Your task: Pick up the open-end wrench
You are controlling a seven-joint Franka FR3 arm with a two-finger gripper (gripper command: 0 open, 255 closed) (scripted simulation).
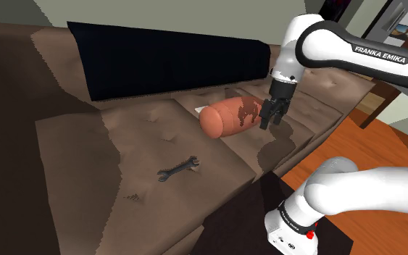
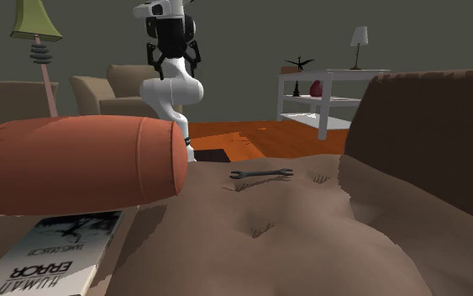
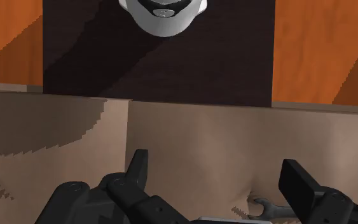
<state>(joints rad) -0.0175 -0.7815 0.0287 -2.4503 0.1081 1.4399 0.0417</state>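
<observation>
A dark grey open-end wrench (image 1: 178, 169) lies flat on the brown sofa seat (image 1: 86, 159), toward the front edge. In the second exterior view the wrench (image 2: 261, 173) rests on the cushion beyond the orange bolster. My black gripper (image 1: 272, 119) hangs above the seat at the bolster's right end in the shoulder view, well away from the wrench. Its fingers (image 3: 137, 167) stand apart with nothing between them, so the gripper (image 3: 219, 175) is open. One end of the wrench (image 3: 266, 207) peeks out beside the right finger in the wrist view.
An orange cylindrical bolster (image 1: 230, 116) lies on the seat near the gripper, with a white book (image 2: 54, 252) beside it. A dark blue cushion (image 1: 166, 61) lines the sofa back. The stand (image 3: 158, 57) and orange floor (image 1: 347, 141) lie past the sofa's front edge.
</observation>
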